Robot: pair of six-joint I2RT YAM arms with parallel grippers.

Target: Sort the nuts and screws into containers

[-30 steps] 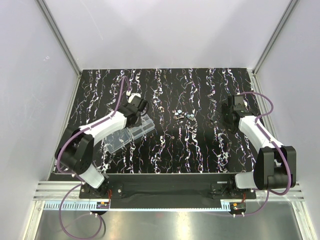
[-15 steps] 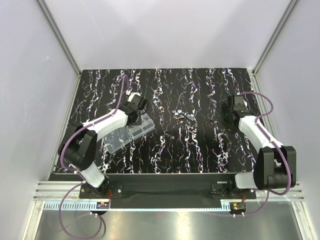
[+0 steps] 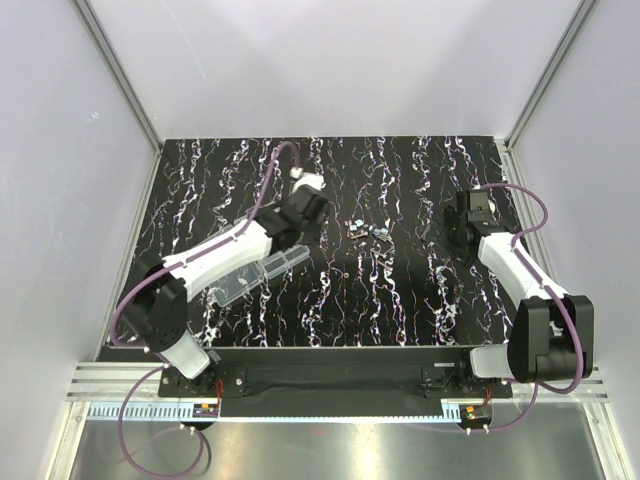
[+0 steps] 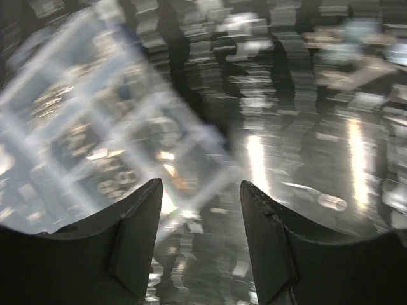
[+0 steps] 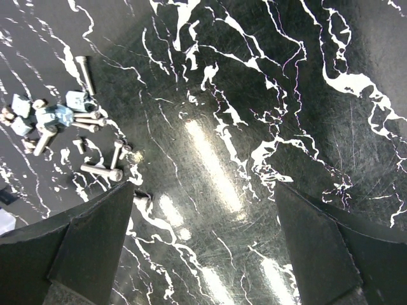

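The clear plastic organiser box (image 3: 255, 272) lies on the left of the table, its compartments showing blurred at the upper left of the left wrist view (image 4: 95, 121). A small pile of screws (image 3: 366, 230) and bluish-grey nuts lies mid-table. In the right wrist view the screws (image 5: 95, 170) and nuts (image 5: 56, 114) are at the left. My left gripper (image 3: 305, 215) is open and empty between box and pile; its jaws (image 4: 200, 190) hang over bare table. My right gripper (image 3: 460, 228) is open and empty (image 5: 205, 187), to the right of the pile.
The tabletop (image 3: 400, 300) is black with white marble streaks. Grey walls and metal frame rails (image 3: 120, 90) close in the left, right and back sides. The arm bases stand on the near rail (image 3: 330, 372).
My left gripper has swung right and away from the organiser box toward the pile; its view is motion-blurred. The right arm has not moved.
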